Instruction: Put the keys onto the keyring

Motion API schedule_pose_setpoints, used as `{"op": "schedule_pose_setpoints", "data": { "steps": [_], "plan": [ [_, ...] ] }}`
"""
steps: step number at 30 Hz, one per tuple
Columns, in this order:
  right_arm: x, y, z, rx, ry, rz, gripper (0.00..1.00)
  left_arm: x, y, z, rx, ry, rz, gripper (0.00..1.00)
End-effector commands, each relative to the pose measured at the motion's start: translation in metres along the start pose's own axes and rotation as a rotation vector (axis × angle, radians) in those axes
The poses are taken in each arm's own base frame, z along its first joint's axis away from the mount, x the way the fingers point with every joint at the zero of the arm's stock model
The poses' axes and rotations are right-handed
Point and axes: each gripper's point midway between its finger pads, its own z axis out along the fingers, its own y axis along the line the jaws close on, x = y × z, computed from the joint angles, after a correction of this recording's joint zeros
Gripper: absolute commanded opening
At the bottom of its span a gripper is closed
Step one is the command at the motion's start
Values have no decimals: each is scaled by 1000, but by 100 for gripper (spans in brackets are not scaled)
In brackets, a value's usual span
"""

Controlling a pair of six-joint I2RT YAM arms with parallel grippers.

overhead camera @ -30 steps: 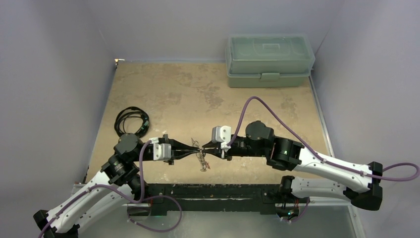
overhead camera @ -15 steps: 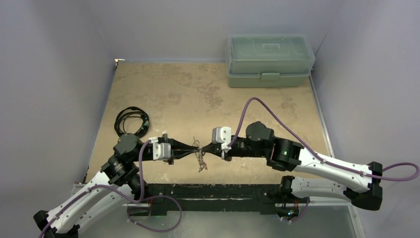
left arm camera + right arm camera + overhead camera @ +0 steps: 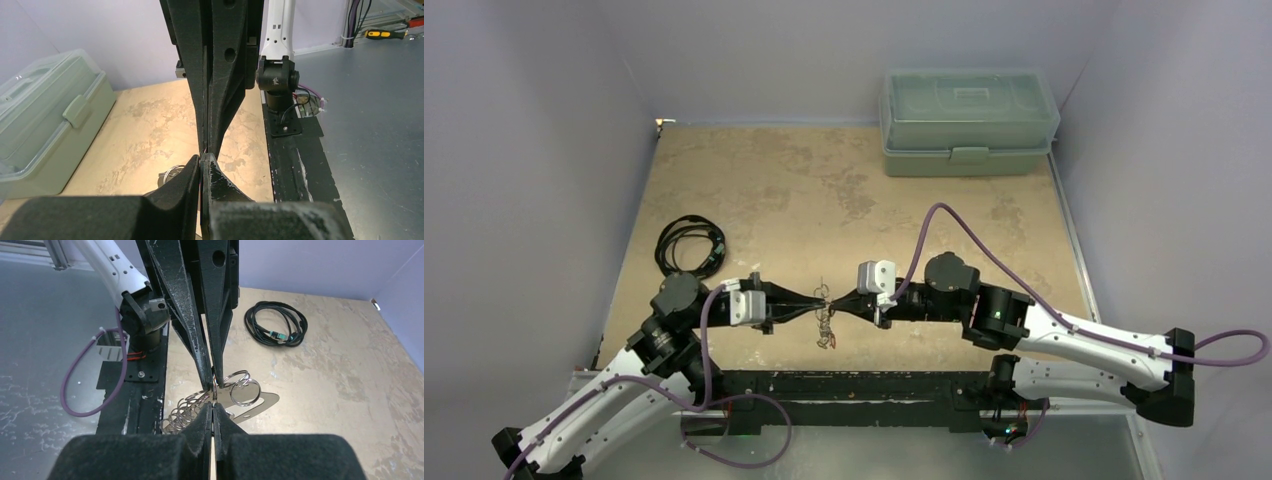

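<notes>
A sandy tabletop [image 3: 844, 200] carries a closed pale green box [image 3: 969, 120] at the far right. A coiled black cable [image 3: 689, 243] lies at the left. Two arms reach inward and meet tip to tip near the front edge. The left fingers [image 3: 190, 340] are pressed together. The right fingers [image 3: 202, 422] are also pressed together. Both seem to pinch thin wire on the keyring [image 3: 257, 402], a flat silvery plate that hangs just beneath their tips. A cluster of linked wire rings [image 3: 245, 390] and coils hangs against the plate. The keys are too small to make out, so threading looks under way, with no key visibly attached yet.
</notes>
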Motion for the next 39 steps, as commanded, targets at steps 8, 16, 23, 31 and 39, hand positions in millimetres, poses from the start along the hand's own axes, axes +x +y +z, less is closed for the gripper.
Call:
{"op": "schedule_pose_setpoints", "data": {
  "steps": [8,16,23,31,39],
  "plan": [
    [-16,5,-2,-10,-114,16,0,-28,8,-2,-39,-105,52,0],
    [-31,5,1,0,-260,15,0,-36,6,-3,-40,-145,43,0],
    [-25,4,13,-4,-229,34,0,-38,8,-2,-41,-156,44,0],
    [-28,0,4,30,-261,33,0,-38,14,-4,-77,-156,45,0],
    [-31,1,-8,42,-277,23,0,-37,17,-5,-96,-154,20,0]
  ]
}}
